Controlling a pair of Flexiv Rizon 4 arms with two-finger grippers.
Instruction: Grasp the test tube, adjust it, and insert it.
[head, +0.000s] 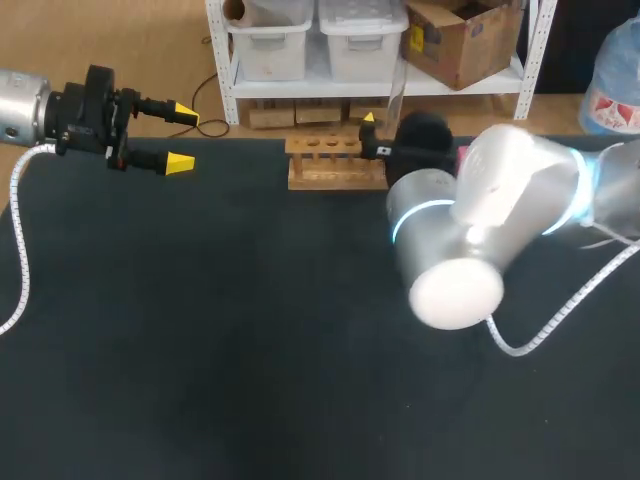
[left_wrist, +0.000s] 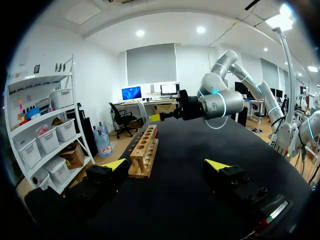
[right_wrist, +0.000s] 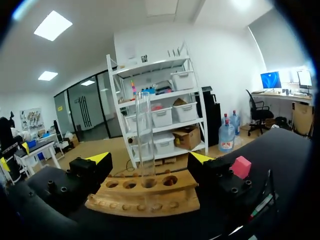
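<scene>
The tube (right_wrist: 145, 135) is seen upright with its foot in a hole of the rack (right_wrist: 145, 199), so the insertion is judged done or nearly so. How deep it sits cannot be told. The right gripper (right_wrist: 150, 159) is held close by the rack, its fingers spread wide to either side of the tube and touching nothing, presumably so that the tube may stand free. The left gripper (head: 180, 138), likewise wide open and empty, is held well to the rack's left above the tabletop (head: 250, 330), apparently out of the way.
</scene>
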